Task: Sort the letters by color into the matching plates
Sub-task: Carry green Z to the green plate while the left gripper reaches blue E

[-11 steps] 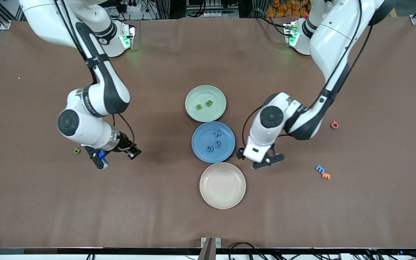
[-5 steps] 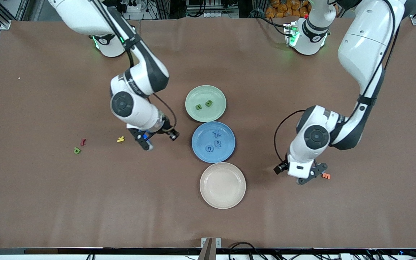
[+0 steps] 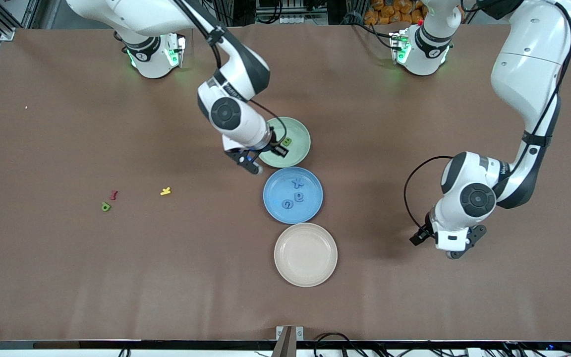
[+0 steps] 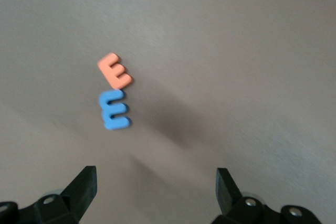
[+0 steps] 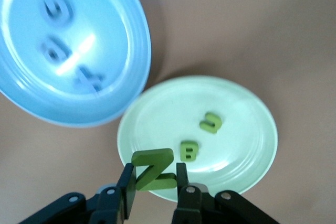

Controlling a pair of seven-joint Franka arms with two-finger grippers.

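My right gripper [image 3: 249, 163] hangs over the rim of the pale green plate [image 3: 299, 151] and is shut on a green letter Z [image 5: 153, 170]. That plate [image 5: 247, 124] holds two green letters [image 5: 189, 151] [image 5: 211, 122]. Beside it, nearer the front camera, the blue plate [image 3: 275, 191] holds three blue letters [image 3: 298, 183]. One green letter [image 3: 105, 206] lies on the table toward the right arm's end. My left gripper [image 3: 461, 245] is open over a blue letter [image 4: 114, 109]; nothing is between its fingers, and the arm hides that letter in the front view.
An orange letter [image 4: 115, 71] touches the blue one under my left gripper. A beige plate [image 3: 305, 254] lies nearest the front camera, in line with the other two plates. Red [image 3: 113, 194] and yellow [image 3: 165, 191] letters lie near the stray green one.
The right arm has travelled from beside the stray green letter to the green plate's rim. The left arm has swung from beside the blue plate to above the blue and orange letters.
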